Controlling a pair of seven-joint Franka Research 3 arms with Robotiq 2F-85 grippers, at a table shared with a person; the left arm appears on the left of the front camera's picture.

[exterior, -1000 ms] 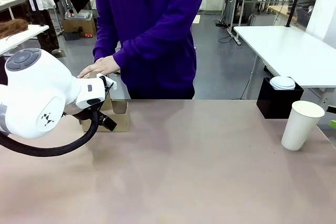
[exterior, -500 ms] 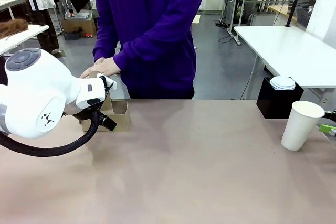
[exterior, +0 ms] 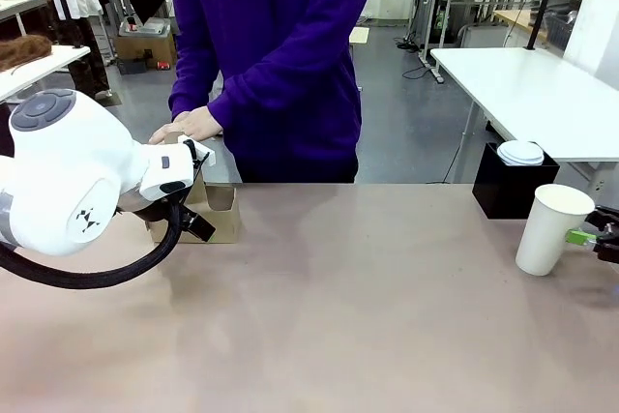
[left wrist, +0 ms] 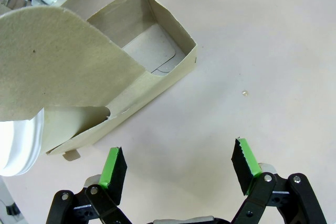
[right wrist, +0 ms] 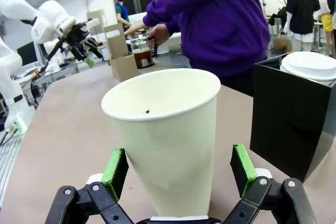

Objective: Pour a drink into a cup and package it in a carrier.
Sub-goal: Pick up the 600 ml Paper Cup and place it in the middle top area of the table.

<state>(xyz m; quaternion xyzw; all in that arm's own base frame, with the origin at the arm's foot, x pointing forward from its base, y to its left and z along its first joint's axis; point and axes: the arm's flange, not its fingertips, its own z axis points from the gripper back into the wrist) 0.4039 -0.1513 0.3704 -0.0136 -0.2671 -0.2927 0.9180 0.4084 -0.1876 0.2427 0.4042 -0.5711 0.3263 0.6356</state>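
Now | cup [exterior: 551,229] far right on table [exterior: 368,316] | right jaws wide around it

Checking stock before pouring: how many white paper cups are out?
1: a tall white paper cup stands at the robot's right, between the fingers of the open right tool. Others may be hidden from these views.

The cup [exterior: 553,229] is plain white. Just beside the cup the box [exterior: 503,192] is black; the carrier [exterior: 222,224] is plain brown.

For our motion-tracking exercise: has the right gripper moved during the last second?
Yes. The right gripper has come in leftward from the picture's edge toward the tall white paper cup beside the black box.
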